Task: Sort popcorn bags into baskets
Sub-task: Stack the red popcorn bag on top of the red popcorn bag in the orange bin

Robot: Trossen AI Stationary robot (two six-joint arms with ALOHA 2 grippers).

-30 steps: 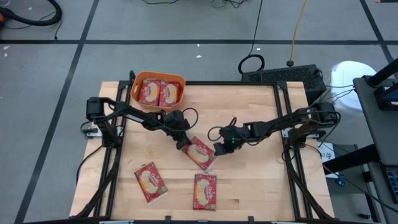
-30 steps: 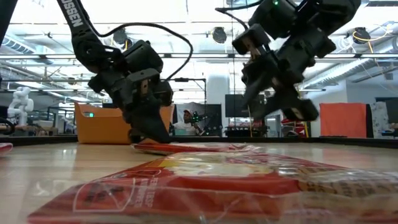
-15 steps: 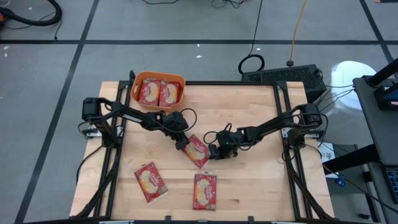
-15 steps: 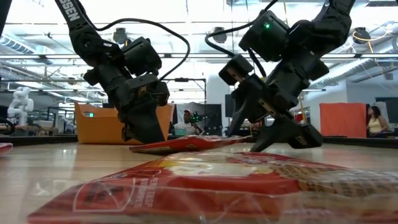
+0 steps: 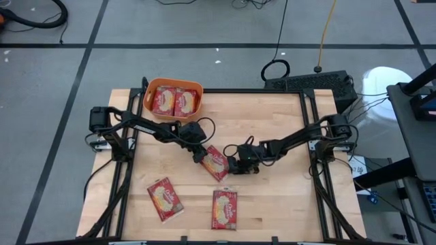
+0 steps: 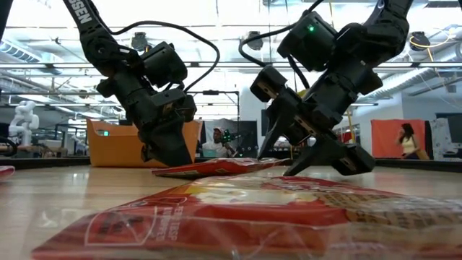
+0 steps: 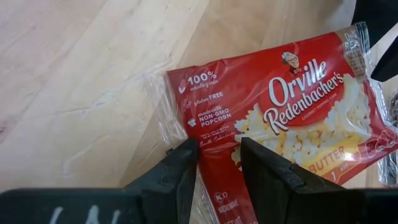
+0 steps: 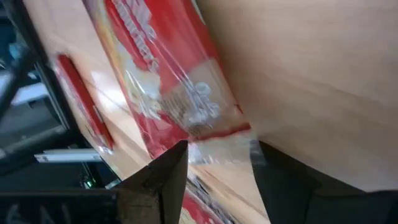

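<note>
A red popcorn bag point(image 5: 216, 164) lies mid-table between my two grippers, tilted, its left end on the wood and its right end raised point(image 6: 263, 162). My left gripper point(image 5: 199, 156) stands open over the bag's left end. From the right, my right gripper point(image 5: 234, 165) is open, with the bag's clear sealed end point(image 8: 217, 146) between its fingers. The orange basket point(image 5: 173, 87) at the far left holds two bags lying flat. Two more bags point(image 5: 165, 199) point(image 5: 225, 209) lie flat near the front edge. My left gripper slants down from the table's left, and its open fingertips point(image 7: 186, 158) come down at the bag's near edge point(image 7: 217, 177), a strip of red film showing between them. Whether they touch it I cannot tell. My right gripper slants down from the table's right, its open fingers point(image 8: 168, 171) on either side of the clear sealed end. That end is up off the wood; whether a finger bears it I cannot tell.
Black rails point(image 5: 122, 156) run along the table's left and right sides. Bare wood lies on the table's right half point(image 5: 279, 197). The front bag point(image 6: 253, 209) fills the foreground of the low view. A person walks in the room far behind.
My right gripper has come down and toward the table's left, rolling as it went, and now stands at the bag's right end. My left gripper has opened and tipped. The bag lay flat before; its right end is now raised while its left end stays on the table.
</note>
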